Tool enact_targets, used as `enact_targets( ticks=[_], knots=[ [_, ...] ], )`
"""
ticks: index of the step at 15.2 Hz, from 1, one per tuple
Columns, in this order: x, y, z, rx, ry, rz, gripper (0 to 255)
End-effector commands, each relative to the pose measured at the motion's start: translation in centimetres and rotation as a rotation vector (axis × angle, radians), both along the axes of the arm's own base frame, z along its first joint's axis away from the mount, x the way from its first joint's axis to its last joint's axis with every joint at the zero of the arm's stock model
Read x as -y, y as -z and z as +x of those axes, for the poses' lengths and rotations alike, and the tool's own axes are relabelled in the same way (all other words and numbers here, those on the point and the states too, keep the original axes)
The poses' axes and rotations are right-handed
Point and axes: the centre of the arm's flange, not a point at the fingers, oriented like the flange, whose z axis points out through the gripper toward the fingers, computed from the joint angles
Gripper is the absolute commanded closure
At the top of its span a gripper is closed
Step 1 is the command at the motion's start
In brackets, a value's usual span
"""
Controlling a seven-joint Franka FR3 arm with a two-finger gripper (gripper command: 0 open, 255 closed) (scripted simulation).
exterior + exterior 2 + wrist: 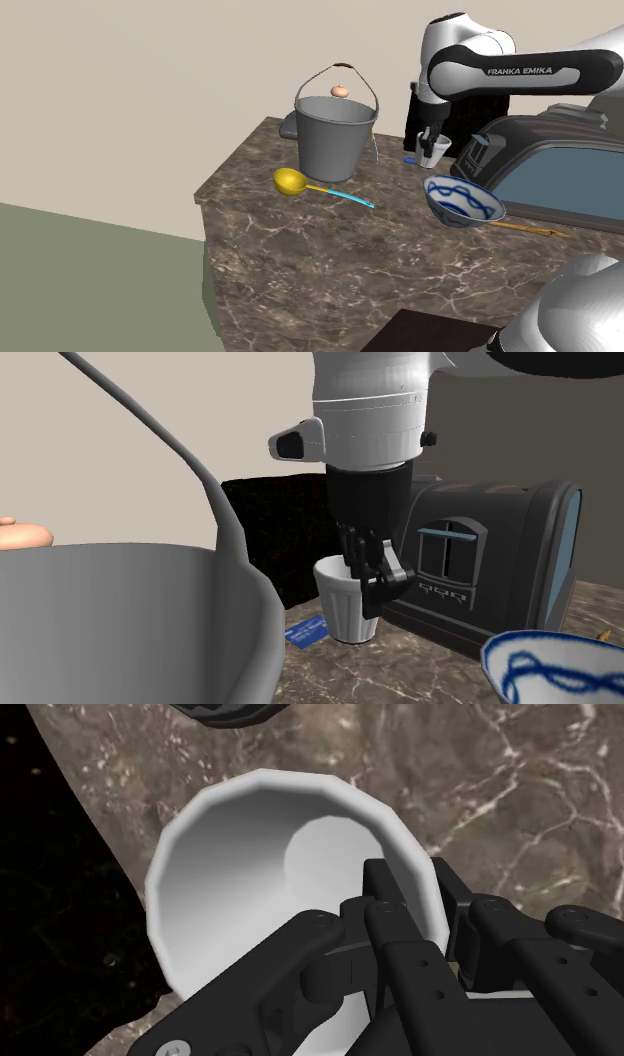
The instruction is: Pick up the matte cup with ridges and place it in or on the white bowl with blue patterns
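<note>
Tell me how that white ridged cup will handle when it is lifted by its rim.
The cup looks empty and thin-walled, so probably light and stiff. The gripper pinches one side of the rim, so it may hang tilted. Its narrow base and taller body suggest it could tip if nudged on the counter.

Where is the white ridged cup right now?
In the shoulder view, the white cup stands far back on the counter, between bucket and toaster, tool clasping its rim.
</note>
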Motion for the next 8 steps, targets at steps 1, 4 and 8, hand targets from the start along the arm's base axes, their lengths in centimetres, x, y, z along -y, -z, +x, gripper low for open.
enact_targets(
  ticks=[1,4,8],
  knots=[
    [0.0,-1.2,-0.1,0.0,0.0,0.0,255],
    [0.0,-2.8,-0.1,0.0,0.0,0.0,255],
    [0.0,-4.9,-0.1,0.0,0.0,0.0,255]
  ],
)
